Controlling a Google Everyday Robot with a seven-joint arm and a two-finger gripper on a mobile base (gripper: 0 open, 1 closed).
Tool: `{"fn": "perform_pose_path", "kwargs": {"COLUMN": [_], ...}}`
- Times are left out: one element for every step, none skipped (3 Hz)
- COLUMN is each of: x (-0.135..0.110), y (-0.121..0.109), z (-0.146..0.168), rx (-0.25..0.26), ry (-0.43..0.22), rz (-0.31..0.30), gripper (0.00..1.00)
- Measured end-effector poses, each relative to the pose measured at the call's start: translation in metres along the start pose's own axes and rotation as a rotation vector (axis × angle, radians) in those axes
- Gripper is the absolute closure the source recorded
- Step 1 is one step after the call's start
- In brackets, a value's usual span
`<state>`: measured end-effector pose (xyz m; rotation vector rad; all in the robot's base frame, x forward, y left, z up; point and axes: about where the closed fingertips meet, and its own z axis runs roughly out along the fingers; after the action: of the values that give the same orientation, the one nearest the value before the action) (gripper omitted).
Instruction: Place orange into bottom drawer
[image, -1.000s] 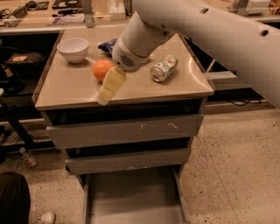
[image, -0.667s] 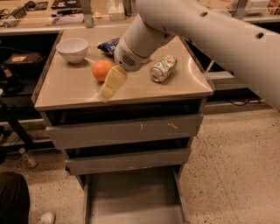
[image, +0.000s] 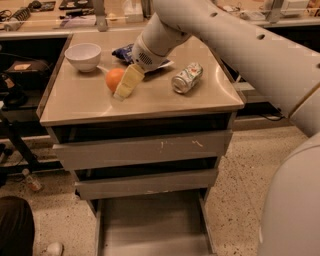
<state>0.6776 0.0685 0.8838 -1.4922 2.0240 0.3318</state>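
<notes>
Movement over the last second is small but telling: the tool has drawn its cream-coloured tip back from the front edge of the tabletop and in toward the orange, so that the tip now overlaps the fruit's right side where a second ago it hung lower and nearer the edge. The orange itself has not shifted; it sits on the tabletop just in front of the white bowl, well to the left of the can lying on its side and near the dark blue packet behind the arm. By my reading this is the closing part of the approach, not a lift: the fruit is not yet off the surface, so nearly all of the task is still ahead. The bottom drawer already stands pulled out below the two shut fronts, its grey floor bare and ready to receive the fruit. As for the tool, it lies right against the orange or just in front of it, and I cannot tell which; how far open it is cannot be told either, nor whether it has any hold on the fruit. Nothing else is touched by it.
</notes>
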Motion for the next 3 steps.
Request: {"fn": "perform_pose_path", "kwargs": {"x": [0.0,-0.006,-0.017], "y": [-0.001,-0.001,-0.003], "z": [0.001,0.014,0.031], "rx": [0.0,-0.009,-0.02], "ry": [0.0,-0.018,-0.029], "rz": [0.001,0.023,0.027], "gripper": [0.0,0.0,0.0]}}
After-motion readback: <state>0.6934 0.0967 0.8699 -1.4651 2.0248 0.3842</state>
